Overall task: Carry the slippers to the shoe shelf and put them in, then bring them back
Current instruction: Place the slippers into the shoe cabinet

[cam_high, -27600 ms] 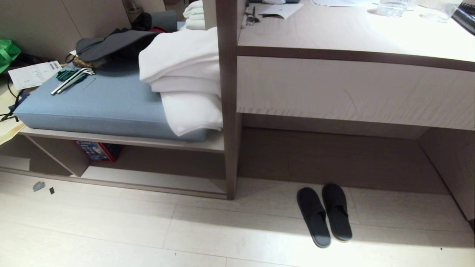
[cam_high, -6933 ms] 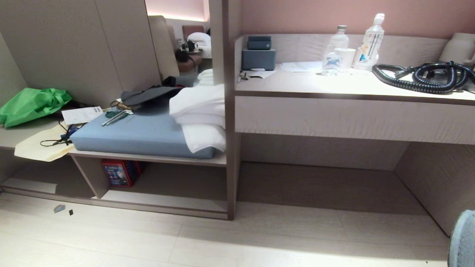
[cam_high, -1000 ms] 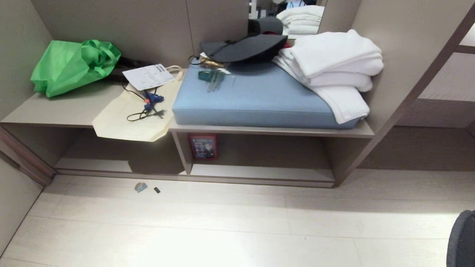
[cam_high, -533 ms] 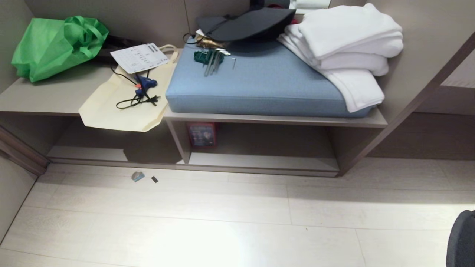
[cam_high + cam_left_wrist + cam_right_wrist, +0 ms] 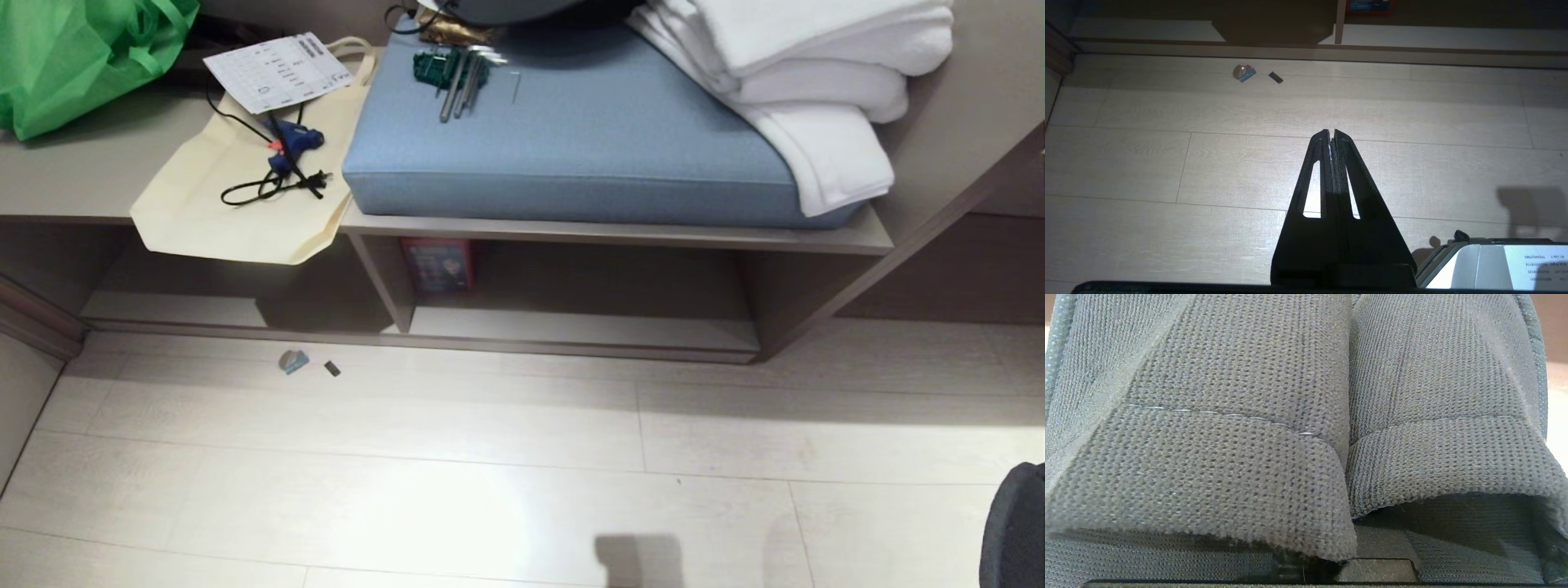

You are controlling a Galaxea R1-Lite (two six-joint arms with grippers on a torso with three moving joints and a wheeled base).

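Grey knitted fabric fills my right wrist view: the slippers (image 5: 1306, 428) lie side by side against the camera, and my right gripper is clamped tight on them (the fingers themselves are hidden under the cloth). In the head view one dark edge of them shows at the lower right corner. My left gripper (image 5: 1331, 132) hangs over the pale plank floor (image 5: 457, 490), fingers pressed together, holding nothing. Ahead stands the shoe shelf (image 5: 571, 331), its low cubbies open beneath a blue cushion (image 5: 563, 147) and folded white towels (image 5: 816, 73).
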